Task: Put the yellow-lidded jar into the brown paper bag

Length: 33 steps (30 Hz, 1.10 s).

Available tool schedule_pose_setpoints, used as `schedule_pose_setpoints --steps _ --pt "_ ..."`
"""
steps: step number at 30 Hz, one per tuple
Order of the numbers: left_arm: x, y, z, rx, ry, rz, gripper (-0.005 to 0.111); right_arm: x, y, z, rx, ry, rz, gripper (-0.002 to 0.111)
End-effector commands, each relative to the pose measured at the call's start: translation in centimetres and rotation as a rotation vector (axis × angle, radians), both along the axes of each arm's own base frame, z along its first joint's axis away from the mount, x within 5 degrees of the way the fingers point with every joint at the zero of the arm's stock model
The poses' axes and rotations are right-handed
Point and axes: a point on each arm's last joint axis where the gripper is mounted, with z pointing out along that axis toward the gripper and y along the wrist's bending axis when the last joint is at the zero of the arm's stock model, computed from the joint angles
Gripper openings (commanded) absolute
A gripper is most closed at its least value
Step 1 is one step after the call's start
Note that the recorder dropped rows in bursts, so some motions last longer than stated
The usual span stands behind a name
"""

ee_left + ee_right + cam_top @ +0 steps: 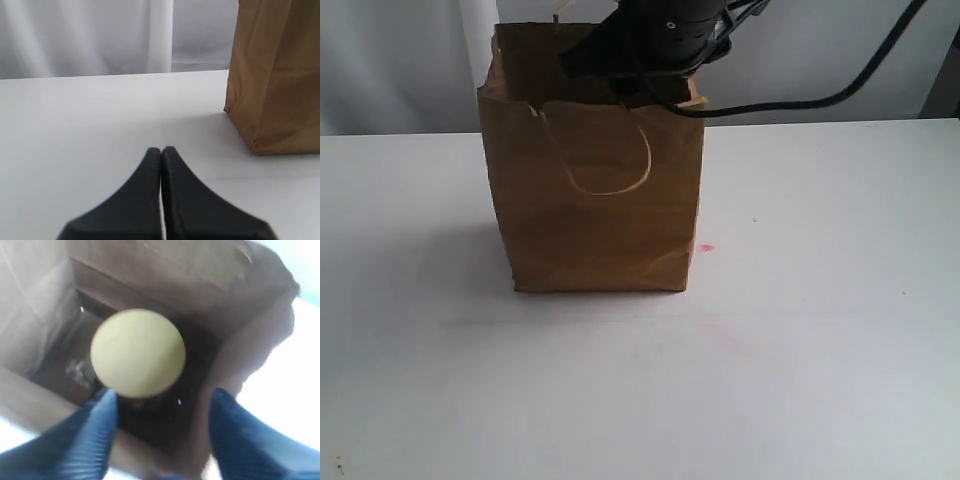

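Observation:
The brown paper bag [595,200] stands upright at the table's back middle. My right arm [660,40] reaches over its open mouth from the right. In the right wrist view the yellow-lidded jar [137,352] is inside the bag [150,270], seen from above, with a little reddish content showing under the lid. My right gripper [165,400] is open above it, its blue fingers [90,435] spread wide with the jar's lid just beyond one tip. My left gripper [161,150] is shut and empty, well above the table, with the bag [275,75] off to one side.
White table [820,330] with faint red marks [707,247] by the bag's front right corner. A black cable [840,90] trails from the right arm over the table's back. A pale curtain [85,35] hangs behind.

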Motion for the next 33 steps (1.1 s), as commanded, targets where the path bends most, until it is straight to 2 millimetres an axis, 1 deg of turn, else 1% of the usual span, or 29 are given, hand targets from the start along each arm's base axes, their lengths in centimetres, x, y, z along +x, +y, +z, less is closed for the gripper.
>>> schedule_pose_setpoints --steps 1,2,3,4,6,7,10,11,15,17,20,22,26,29,32,33 --pt "0.0 0.0 0.1 -0.007 -0.003 -0.003 0.001 -2.1 -1.1 1.7 -0.032 0.075 -0.017 0.018" --pt "0.0 0.0 0.1 -0.007 -0.003 -0.003 0.001 -2.4 -1.2 2.1 -0.029 0.065 -0.011 0.007" --pt "0.0 0.0 0.1 -0.007 -0.003 -0.003 0.001 -2.6 -1.2 2.5 -0.025 0.060 0.000 0.002" --pt "0.0 0.0 0.1 -0.007 -0.003 -0.003 0.001 -2.8 -1.2 2.7 -0.017 0.059 0.008 0.000" --pt "0.0 0.0 0.1 -0.007 -0.003 -0.003 0.001 -3.5 -1.2 3.4 0.010 0.057 0.028 0.000" --pt "0.0 0.0 0.1 -0.007 -0.003 -0.003 0.001 -4.3 -1.2 4.1 0.053 0.056 0.040 0.000" --pt "0.0 0.0 0.1 -0.007 -0.003 -0.003 0.001 -5.8 -1.5 4.8 0.084 0.057 0.054 0.000" --pt "0.0 0.0 0.1 -0.007 -0.003 -0.003 0.001 -6.6 -1.6 5.2 0.082 0.049 0.061 0.000" --pt "0.0 0.0 0.1 -0.007 -0.003 -0.003 0.001 -9.9 -1.8 5.3 0.069 0.064 0.098 0.000" --pt "0.0 0.0 0.1 -0.007 -0.003 -0.003 0.001 -12.0 -1.8 5.2 0.066 0.072 0.125 0.000" --pt "0.0 0.0 0.1 -0.007 -0.003 -0.003 0.001 -14.9 -1.9 4.1 0.063 0.104 0.153 0.000" --pt "0.0 0.0 0.1 -0.007 -0.003 -0.003 0.001 -16.5 -2.0 3.6 0.084 0.079 0.178 0.000" --pt "0.0 0.0 0.1 -0.007 -0.003 -0.003 0.001 -19.8 -2.2 1.2 0.137 0.038 0.232 0.000" --pt "0.0 0.0 0.1 -0.007 -0.003 -0.003 0.001 -21.7 -2.6 -1.1 0.173 0.015 0.266 0.000" --pt "0.0 0.0 0.1 -0.007 -0.003 -0.003 0.001 -23.0 -3.1 -3.6 0.207 -0.004 0.288 0.000" --pt "0.0 0.0 0.1 -0.007 -0.003 -0.003 0.001 -23.2 -3.2 -4.2 0.220 -0.009 0.293 0.000"
